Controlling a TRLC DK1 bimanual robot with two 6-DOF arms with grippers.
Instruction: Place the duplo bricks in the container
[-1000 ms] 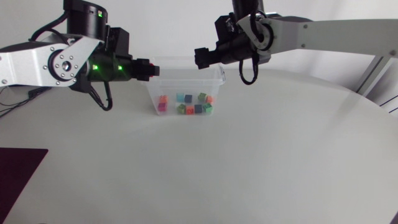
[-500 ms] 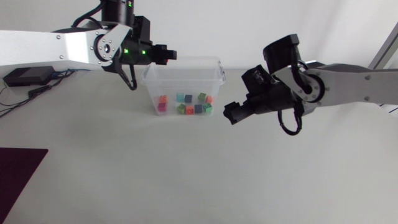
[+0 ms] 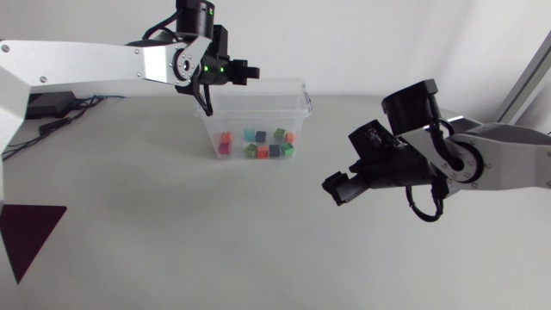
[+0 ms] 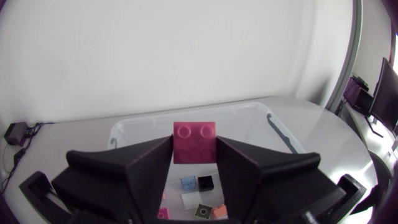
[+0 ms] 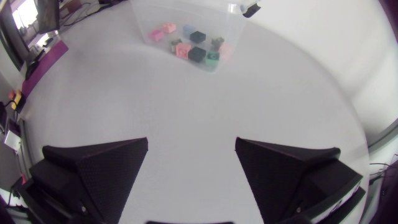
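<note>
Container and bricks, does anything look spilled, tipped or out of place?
Nothing stands out. The container stands upright with loose bricks inside; the left pincer holds a pink brick near its rim; the right pincer is open and empty.

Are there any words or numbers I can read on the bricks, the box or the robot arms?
No words, numbers or signs can be read anywhere.
pink brick: its studs are too blurred to show any print.
container: no label shows.
bricks inside it: too small to tell.
</note>
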